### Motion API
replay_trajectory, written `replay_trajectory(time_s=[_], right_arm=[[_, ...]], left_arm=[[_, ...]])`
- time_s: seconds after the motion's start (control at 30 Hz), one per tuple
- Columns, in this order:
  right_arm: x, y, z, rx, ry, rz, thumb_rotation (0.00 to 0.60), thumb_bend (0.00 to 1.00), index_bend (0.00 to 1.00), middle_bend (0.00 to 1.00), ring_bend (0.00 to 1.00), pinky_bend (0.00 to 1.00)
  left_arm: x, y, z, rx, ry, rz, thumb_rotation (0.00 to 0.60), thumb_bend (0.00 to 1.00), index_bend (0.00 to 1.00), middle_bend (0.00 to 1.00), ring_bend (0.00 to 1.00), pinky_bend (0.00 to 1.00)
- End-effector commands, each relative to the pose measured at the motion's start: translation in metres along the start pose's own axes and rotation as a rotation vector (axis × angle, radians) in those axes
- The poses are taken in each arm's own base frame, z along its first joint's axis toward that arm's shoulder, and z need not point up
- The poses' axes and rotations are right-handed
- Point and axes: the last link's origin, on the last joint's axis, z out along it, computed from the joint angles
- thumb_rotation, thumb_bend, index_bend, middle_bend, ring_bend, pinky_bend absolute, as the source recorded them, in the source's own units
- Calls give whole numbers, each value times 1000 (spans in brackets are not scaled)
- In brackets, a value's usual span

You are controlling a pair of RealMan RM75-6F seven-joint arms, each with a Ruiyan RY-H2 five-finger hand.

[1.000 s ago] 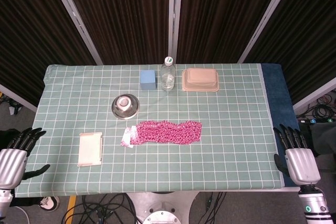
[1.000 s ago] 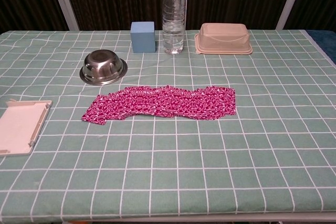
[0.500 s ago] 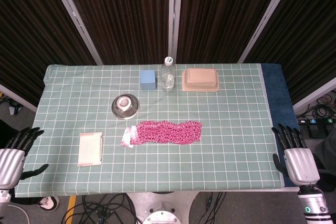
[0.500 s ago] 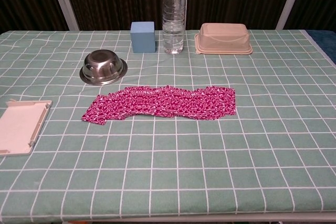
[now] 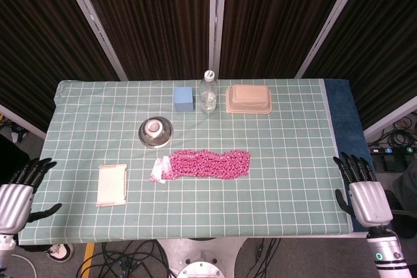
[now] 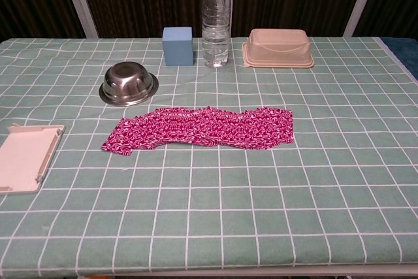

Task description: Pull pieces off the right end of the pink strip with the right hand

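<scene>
On checked cloth [image 5: 280,161], crinkled pink strip [image 5: 208,163]

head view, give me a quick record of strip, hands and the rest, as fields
strip: pink strip flat mid-table, untouched, whole
right hand: right hand open, at the table's right edge, far from the strip
left hand: left hand open, off the left edge
behind strip: bowl, blue block, bottle, tub
left of strip: tray

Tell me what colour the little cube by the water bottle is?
Blue. The cube shows best in the chest view.
</scene>
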Motion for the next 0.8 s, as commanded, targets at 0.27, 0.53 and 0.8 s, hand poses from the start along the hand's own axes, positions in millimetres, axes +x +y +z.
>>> replay_trajectory(time_s=[0.27, 0.53, 0.8], right_arm=[[1, -28, 36, 80, -14, -47, 600, 414, 0, 733, 706, 691], [-18, -57, 63, 137, -77, -97, 600, 746, 40, 851, 807, 749], [-44, -91, 78, 217, -170, -147, 600, 1000, 99, 876, 823, 771]], left_arm=[[1, -2, -1, 6, 0, -3, 600, 0, 150, 118, 78, 217], [0, -5, -1, 13, -4, -7, 600, 0, 149, 118, 78, 217], [-1, -11, -3, 27, -6, -14, 600, 0, 149, 118, 77, 217]])
